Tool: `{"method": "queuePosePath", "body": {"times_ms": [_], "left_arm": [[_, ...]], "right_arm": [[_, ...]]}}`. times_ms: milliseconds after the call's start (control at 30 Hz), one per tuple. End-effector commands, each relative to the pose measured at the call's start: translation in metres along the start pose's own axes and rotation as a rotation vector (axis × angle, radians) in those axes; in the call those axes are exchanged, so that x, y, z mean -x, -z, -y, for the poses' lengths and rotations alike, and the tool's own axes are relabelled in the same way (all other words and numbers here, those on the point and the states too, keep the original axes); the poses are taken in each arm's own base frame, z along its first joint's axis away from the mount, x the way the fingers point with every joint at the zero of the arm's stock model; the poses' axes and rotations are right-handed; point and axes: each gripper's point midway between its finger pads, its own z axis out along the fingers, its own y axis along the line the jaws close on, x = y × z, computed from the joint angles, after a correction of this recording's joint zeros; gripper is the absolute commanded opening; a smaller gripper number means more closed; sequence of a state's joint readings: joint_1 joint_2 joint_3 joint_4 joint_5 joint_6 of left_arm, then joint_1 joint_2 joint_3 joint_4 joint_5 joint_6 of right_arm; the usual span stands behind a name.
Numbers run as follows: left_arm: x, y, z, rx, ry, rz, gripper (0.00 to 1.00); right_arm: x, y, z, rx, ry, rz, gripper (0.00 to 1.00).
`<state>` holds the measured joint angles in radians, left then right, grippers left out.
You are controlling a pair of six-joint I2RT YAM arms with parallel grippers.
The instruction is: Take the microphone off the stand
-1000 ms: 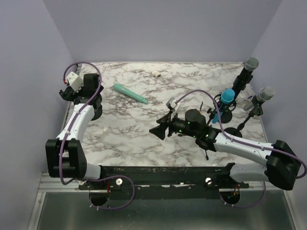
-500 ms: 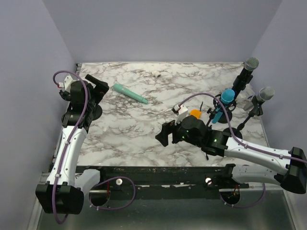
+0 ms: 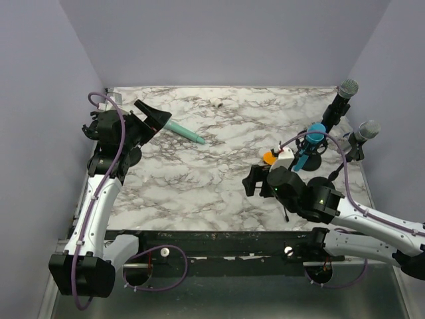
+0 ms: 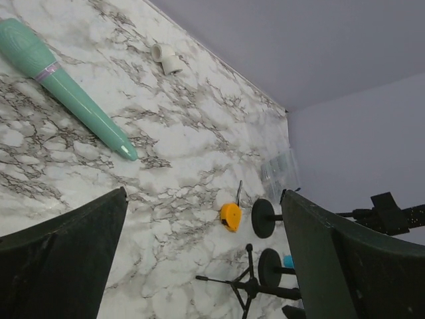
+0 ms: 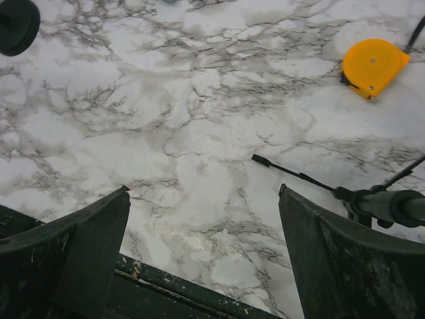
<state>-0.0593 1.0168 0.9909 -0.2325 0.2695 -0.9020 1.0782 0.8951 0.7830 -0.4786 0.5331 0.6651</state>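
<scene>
Right end effector (image 3: 251, 181) withdrawn, tape measure (image 3: 269, 157) (orange)

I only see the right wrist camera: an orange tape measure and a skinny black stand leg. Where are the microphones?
Observer: Three stand along the right side of the marble table: a blue-headed microphone, a far grey-headed microphone and a near grey-headed microphone.
Operator: What's over on the left?
Observer: A teal tapered wand lies flat there, just beyond the open left gripper.
Operator: Anything else?
Observer: A small white pipe elbow lies near the back wall.
</scene>
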Motion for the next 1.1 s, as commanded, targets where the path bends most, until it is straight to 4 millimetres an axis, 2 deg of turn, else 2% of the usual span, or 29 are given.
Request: {"method": "queuePosePath", "body": {"times_ms": [0,100,200,267,400,533,633,767,1067], "left_arm": [[-0.004,0.006,0.014,-0.080,-0.004,-0.024,0.95],[-0.001,0.010,0.015,-0.082,-0.006,0.001,0.95],[-0.002,0.011,0.015,-0.088,-0.007,0.003,0.95],[-0.002,0.011,0.015,-0.091,-0.010,0.003,0.95],[-0.003,0.009,0.014,-0.092,-0.008,-0.006,0.95],[-0.003,0.007,0.014,-0.093,-0.009,-0.008,0.95],[-0.004,0.006,0.012,-0.087,-0.011,-0.010,0.95],[-0.006,0.004,0.012,-0.090,-0.007,-0.025,0.95],[-0.006,0.003,0.011,-0.093,-0.007,-0.030,0.95]], "right_arm": [[0.000,0.009,0.053,-0.246,-0.036,0.058,0.94],[0.010,0.019,0.075,-0.349,-0.087,0.126,0.94],[0.017,0.024,0.080,-0.349,-0.105,0.173,0.92],[0.020,0.023,0.073,-0.305,-0.109,0.181,0.92],[0.023,0.016,0.040,-0.130,-0.036,0.155,0.92],[0.021,0.009,0.028,-0.119,0.007,0.108,0.92],[0.020,0.012,0.021,-0.098,0.020,0.061,0.93],[0.025,0.026,0.022,-0.100,-0.004,0.034,0.92],[0.025,0.050,0.043,-0.135,-0.032,0.022,0.89]]}}
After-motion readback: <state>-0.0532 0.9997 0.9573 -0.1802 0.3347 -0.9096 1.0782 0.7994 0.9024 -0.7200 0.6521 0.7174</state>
